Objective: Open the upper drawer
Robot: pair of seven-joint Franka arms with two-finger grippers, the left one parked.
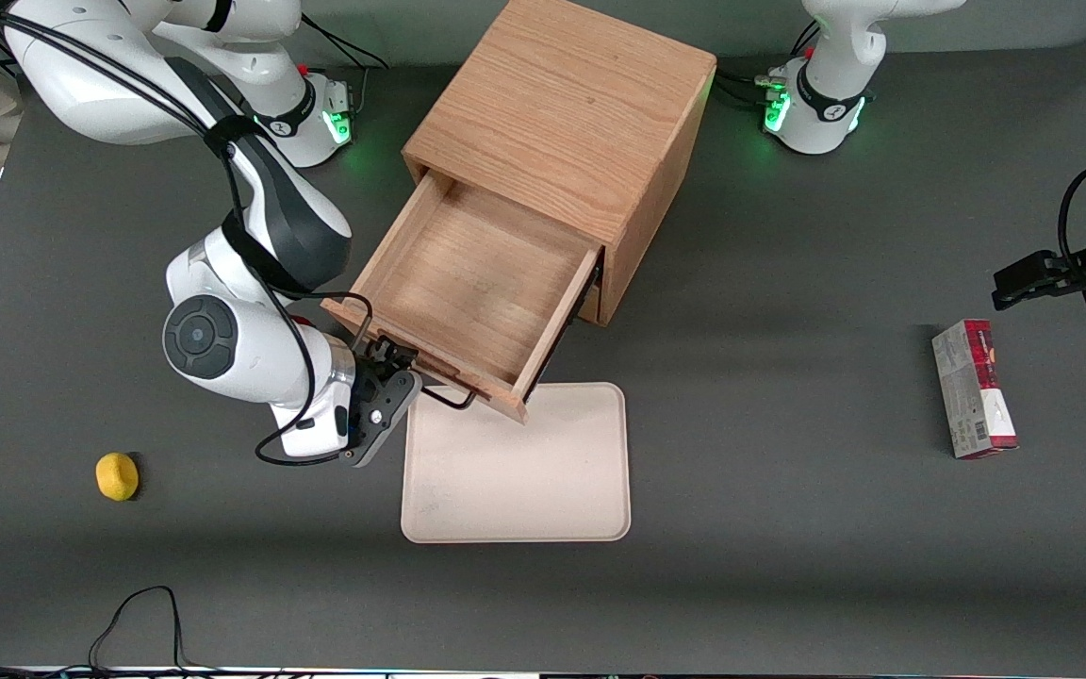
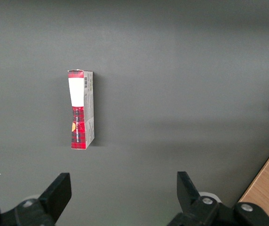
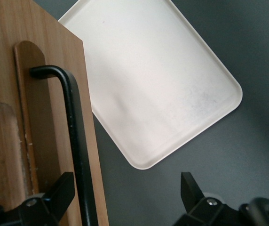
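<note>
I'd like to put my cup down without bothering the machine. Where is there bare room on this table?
Bare table lies between the tray and the red box, and between the tray and the lemon. It is crowded where the open pincer sits at the upper drawer handle, right above the tray's edge.

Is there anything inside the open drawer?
No, the upper drawer is pulled out of the cabinet and shows only its bare wooden bottom, with the gripper at its black handle.
</note>
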